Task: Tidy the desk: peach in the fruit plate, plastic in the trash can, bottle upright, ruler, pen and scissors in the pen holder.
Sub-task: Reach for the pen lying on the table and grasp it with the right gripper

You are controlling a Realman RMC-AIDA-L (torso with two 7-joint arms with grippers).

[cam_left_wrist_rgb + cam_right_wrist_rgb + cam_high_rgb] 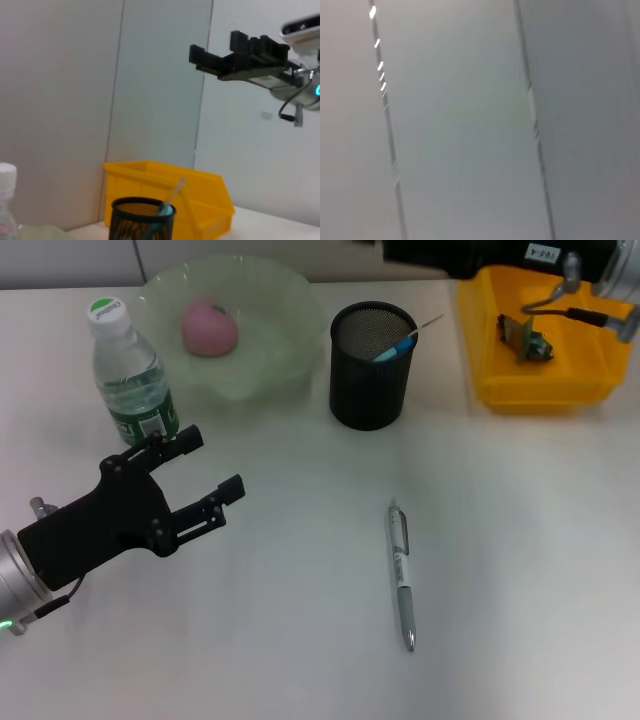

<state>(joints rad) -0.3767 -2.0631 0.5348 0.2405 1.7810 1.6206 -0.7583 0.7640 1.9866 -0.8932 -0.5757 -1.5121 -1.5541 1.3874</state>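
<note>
The pen lies alone on the white desk, pointing toward me. My left gripper hovers open and empty just in front of the upright bottle, left of the pen. A pink peach rests in the pale green fruit plate. In the black mesh pen holder stands a blue-handled thing with a thin pale end; I cannot tell whether it is the ruler or the scissors. A crumpled plastic piece lies in the yellow trash can. My right gripper hangs high above that bin.
The left wrist view shows the yellow bin, the pen holder and the bottle's white cap against grey wall panels. The right wrist view shows only wall panels.
</note>
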